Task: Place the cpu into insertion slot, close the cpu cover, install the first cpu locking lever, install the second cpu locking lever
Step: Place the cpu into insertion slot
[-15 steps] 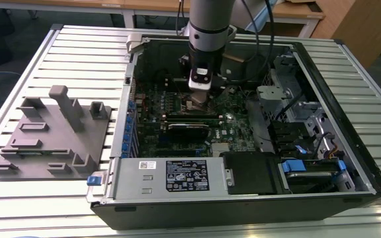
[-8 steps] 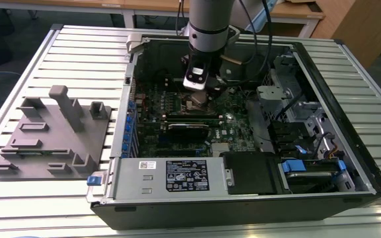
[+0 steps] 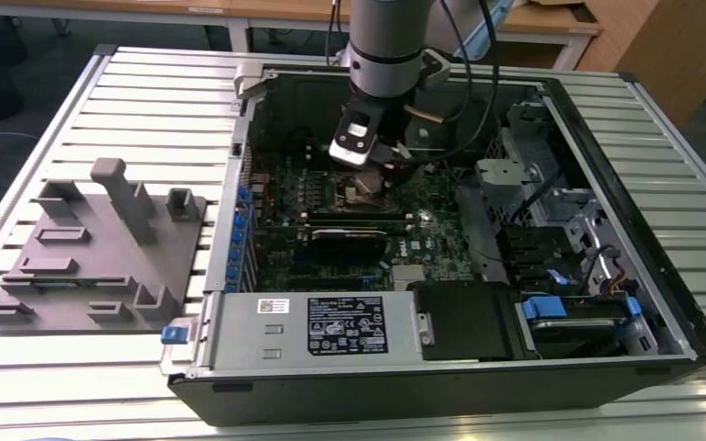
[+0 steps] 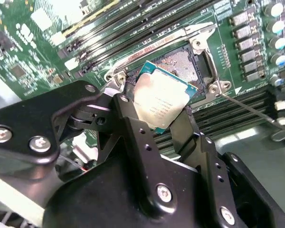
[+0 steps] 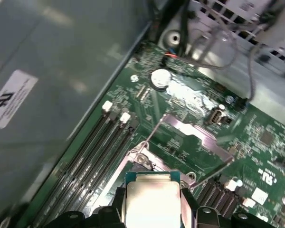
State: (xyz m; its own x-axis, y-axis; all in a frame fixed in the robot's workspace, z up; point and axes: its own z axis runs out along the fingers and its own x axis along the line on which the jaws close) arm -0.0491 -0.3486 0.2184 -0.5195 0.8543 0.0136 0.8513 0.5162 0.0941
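Room: wooden desks (image 3: 537,23) line the far side, a wood-panelled cabinet (image 3: 678,55) stands at the exterior view's right, and the floor is dark.
Surface: a pale slatted metal table (image 3: 144,83) carries everything.
Tower case (image 3: 684,340): black, lying on its side with the side panel off, so its inside faces up.
Fixture block (image 3: 84,276): grey, with posts and pockets, lying on the table just beside the case on the exterior view's left.
Motherboard (image 3: 439,253): green, flat on the case floor, with long black memory slots (image 4: 133,28) beside the socket.
Arm (image 3: 388,37): grey-silver, reaching down into the case over the board.
Gripper (image 4: 156,114): black fingers (image 4: 128,128) clenched on two opposite edges of the cpu.
Cpu cover (image 5: 199,137): a brownish-silver frame plate, swung up and open at the socket's far edge.
Insertion slot (image 4: 183,64): square and black-framed, its pale contact field uncovered.
Cpu (image 4: 164,97): a small flat square with a dull silver top, faint print and a green rim. It is held tilted directly over the slot, and whether its lower edge touches cannot be told. The first wrist view shows it between the fingers too.
Levers (image 5: 154,130): thin wire rods standing clear of the socket, not latched.
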